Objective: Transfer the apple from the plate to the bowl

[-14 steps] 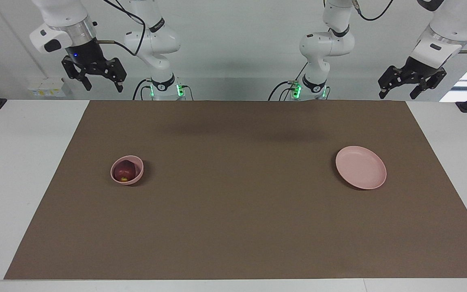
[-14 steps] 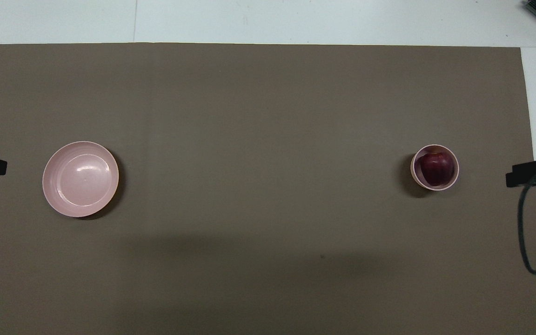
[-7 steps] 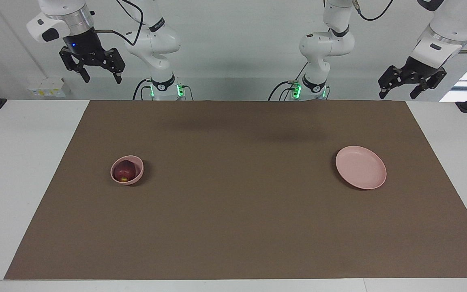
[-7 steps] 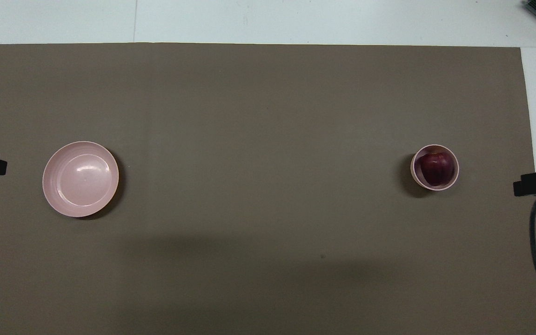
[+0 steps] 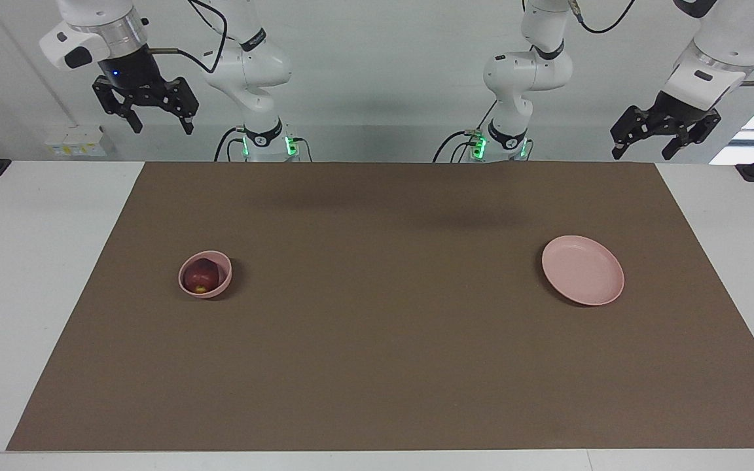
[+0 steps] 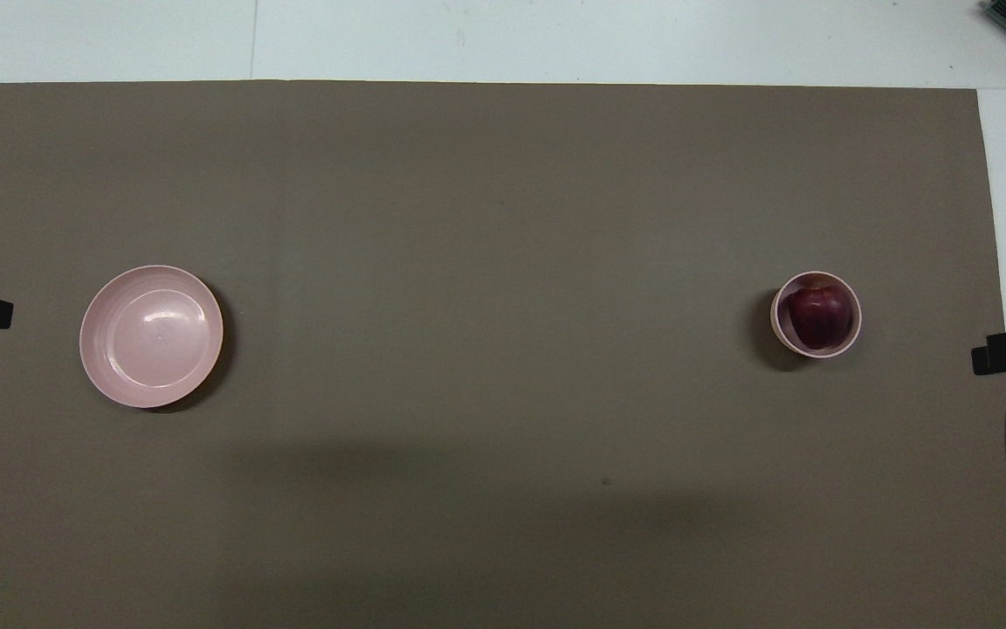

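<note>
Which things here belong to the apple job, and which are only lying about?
For the job:
- apple, already in the bowl
- plate, bare, toward the left arm's end
- right gripper and left gripper, both raised, open, holding nothing

Lying about:
- brown mat under everything

The plate (image 6: pixel 151 336) and bowl (image 6: pixel 780 328) look like smooth pink plastic with a soft sheen. The apple (image 6: pixel 817 316) has glossy red skin. The brown mat (image 6: pixel 503 218) is matt, like paper or card.
</note>
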`<state>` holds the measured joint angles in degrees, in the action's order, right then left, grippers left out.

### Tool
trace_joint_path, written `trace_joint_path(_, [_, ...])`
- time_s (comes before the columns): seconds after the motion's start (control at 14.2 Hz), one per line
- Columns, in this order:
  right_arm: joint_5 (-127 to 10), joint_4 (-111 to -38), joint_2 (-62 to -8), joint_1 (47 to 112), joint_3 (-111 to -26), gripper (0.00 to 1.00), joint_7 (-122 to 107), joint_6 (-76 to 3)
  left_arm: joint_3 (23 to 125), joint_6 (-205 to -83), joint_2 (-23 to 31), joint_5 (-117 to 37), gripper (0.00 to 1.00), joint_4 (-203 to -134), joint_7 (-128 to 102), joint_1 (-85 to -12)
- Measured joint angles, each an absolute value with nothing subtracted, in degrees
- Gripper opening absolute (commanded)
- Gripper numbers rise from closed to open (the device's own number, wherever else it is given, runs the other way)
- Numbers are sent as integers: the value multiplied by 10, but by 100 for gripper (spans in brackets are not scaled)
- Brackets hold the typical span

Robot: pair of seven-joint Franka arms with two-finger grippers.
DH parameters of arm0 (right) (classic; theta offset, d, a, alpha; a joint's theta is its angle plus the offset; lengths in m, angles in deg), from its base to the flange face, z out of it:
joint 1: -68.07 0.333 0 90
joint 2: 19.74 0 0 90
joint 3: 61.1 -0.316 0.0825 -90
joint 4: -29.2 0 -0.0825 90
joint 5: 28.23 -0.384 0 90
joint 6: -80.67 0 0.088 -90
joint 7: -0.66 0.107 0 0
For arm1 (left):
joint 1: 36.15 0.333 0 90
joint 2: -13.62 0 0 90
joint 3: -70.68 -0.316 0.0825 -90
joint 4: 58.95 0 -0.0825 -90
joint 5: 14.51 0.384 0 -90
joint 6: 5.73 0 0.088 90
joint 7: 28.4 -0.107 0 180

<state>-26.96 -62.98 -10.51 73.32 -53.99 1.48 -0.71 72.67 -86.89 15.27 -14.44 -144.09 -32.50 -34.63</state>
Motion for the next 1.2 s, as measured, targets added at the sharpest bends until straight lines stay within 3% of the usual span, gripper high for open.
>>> trace_joint_path(1.2, [-260, -626, -106, 734, -546, 100, -34, -17, 725, -871, 153, -144, 100, -1441, -327, -346])
